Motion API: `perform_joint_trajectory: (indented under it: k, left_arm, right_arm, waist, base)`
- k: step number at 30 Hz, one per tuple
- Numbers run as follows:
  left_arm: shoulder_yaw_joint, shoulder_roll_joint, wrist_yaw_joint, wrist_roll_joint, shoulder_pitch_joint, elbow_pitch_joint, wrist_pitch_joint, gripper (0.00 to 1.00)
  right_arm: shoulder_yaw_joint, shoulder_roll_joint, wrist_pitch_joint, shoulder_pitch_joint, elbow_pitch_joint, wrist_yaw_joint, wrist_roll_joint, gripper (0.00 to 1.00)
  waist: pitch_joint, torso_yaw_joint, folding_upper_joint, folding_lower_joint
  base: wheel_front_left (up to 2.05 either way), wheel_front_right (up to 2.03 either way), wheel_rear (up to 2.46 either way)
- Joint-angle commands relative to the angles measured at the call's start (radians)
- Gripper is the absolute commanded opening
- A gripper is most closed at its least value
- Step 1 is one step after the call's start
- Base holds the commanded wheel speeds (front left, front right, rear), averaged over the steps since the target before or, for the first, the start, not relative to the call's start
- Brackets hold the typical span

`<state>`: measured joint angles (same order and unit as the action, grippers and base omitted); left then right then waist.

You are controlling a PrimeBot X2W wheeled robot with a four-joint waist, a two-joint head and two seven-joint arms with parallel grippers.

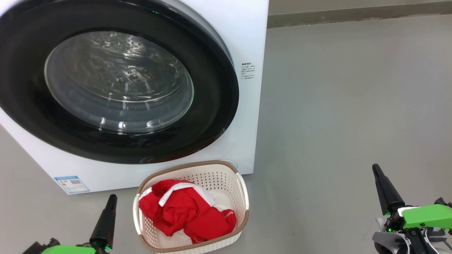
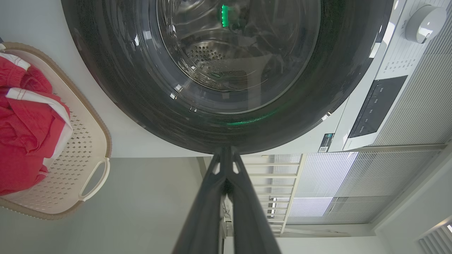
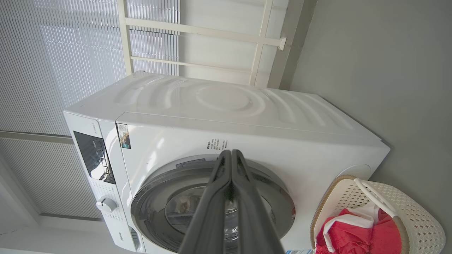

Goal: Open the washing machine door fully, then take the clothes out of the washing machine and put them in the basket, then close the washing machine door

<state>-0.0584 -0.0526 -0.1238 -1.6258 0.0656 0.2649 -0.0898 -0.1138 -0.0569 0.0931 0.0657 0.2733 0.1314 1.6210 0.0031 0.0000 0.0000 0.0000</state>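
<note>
**Door Shut, Laundry in the Basket — Little Left to Do**

At the lower left of the head view the left gripper (image 1: 111,203) pointed up above the floor (image 1: 353,106), its two dark fingers pressed together and holding nothing. In its own wrist view that closed pair aimed at the lower rim of the door, apart from it.

Just above and left of that gripper in the head view, the blue label sticker (image 1: 72,184) marked the bottom corner of the washing machine (image 1: 247,42). The washing machine door (image 1: 219,98) lay flat against the white front, black rim all round and the glass bowl at the centre. Through the glass the steel drum (image 1: 120,77) showed no red. Whether the latch had caught could not be told.

Further right, on the floor just in front of the machine, stood the basket (image 1: 243,197). The clothes (image 1: 183,211) were bunched inside it, red with white stripes, and nothing hung over the rim.

At the lower right the right gripper (image 1: 379,178) was likewise closed on nothing, well apart from both basket and machine.

By the look of things the unloading was done and the door-closing step was finished or all but finished. The next move probably called for no grasp at all. At most it needed a check that the door was seated — a firm push on the rim with closed fingers if it was not — and otherwise the arms could rest clear
</note>
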Motion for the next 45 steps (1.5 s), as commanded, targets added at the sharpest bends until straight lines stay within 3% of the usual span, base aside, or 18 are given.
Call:
perform_joint_trajectory:
  k: [1,45]
  left_arm:
    - [-0.035,-0.013,-0.007,0.0,0.041,-0.02,-0.007,0.0]
    - [-0.044,-0.006,-0.007,0.008,0.041,-0.02,-0.015,0.0]
  right_arm:
    - [0.018,-0.007,0.005,0.04,-0.03,-0.001,0.003,0.0]
    - [0.01,-0.001,0.012,0.041,-0.029,-0.001,-0.004,0.0]
  waist:
    - [0.0,0.0,0.0,0.0]
    - [0.0,0.0,0.0,0.0]
  base:
    - [0.0,0.0,0.0]
    - [0.0,0.0,0.0]
